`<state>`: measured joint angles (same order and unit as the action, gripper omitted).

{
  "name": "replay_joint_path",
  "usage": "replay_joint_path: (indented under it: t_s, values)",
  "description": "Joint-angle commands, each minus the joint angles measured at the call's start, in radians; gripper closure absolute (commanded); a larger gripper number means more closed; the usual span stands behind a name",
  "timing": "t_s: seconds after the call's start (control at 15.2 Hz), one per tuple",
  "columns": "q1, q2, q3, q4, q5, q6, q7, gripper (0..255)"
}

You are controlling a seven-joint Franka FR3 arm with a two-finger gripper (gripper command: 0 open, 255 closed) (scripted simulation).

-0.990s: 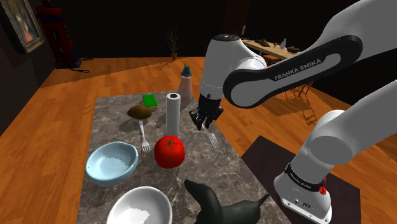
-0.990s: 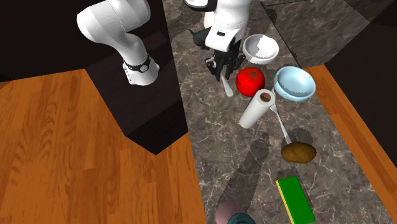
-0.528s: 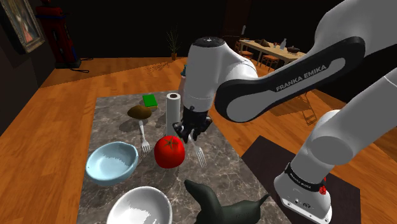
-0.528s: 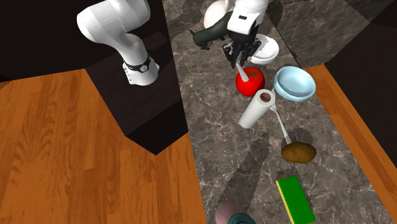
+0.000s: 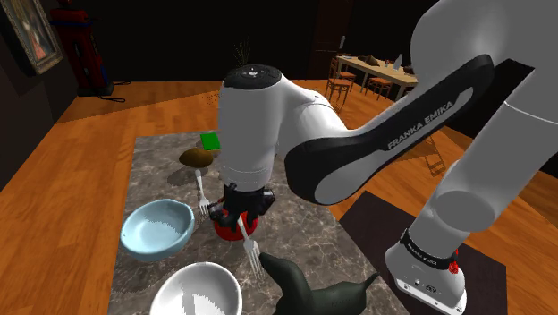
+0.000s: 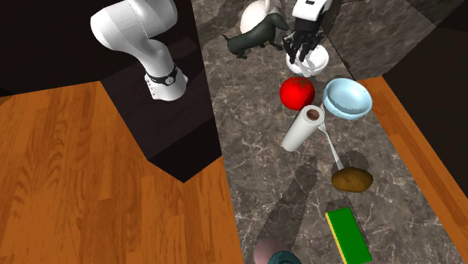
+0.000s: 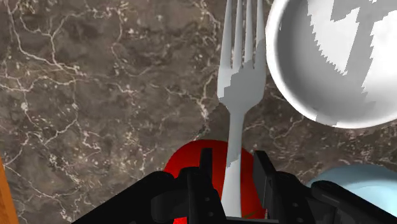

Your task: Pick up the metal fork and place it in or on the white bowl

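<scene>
Where the wrist view looks along the two black fingers point(image 7: 205, 173), they are clamped on the handle of the pale grey fork point(image 7: 240, 89), one on each side of it. The fork runs straight out from them, tines foremost. Its tines lie just beside the rim of the white bowl point(image 7: 331, 63), over the dark marbled table point(image 7: 95, 95). Beneath the fingers sits a red tomato point(image 7: 186, 170). The edge of a pale blue bowl point(image 7: 356, 181) shows near it, on the white bowl's side.

In the shoulder view the white arm point(image 5: 358, 161) bends low over the table. The fork hangs slanting from the fingers with its tines down, between the white bowl's rim and a black dog figure point(image 5: 313, 288). The tomato is mostly hidden behind the fingers, and the pale blue bowl stands to its left in this view. Farther back lie a second fork point(image 5: 201, 192), a brown potato point(image 5: 195, 157) and a green block point(image 5: 211, 140).

In the second exterior view the fingers hang at the white bowl's edge, near the dog figure, and the fork is hard to make out against the bowl. The tomato stands apart from them. A white paper roll point(image 6: 303, 127) is just beside the tomato, and the pale blue bowl is near both.
</scene>
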<state>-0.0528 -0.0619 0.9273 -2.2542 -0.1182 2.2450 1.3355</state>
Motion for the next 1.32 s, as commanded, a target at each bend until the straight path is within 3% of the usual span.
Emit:
replay_joint_path:
  t_s: [0.0, 0.26, 0.53, 1.25]
  values:
    - [0.010, 0.085, 0.037, 0.067, -0.086, -0.029, 0.100, 255]
    - [0.110, 0.275, 0.045, 0.213, -0.266, -0.106, 0.287, 255]
    - [0.279, 0.453, -0.005, 0.395, -0.398, -0.203, 0.421, 255]
    - [0.322, 0.531, -0.064, 0.348, -0.483, -0.107, 0.484, 255]
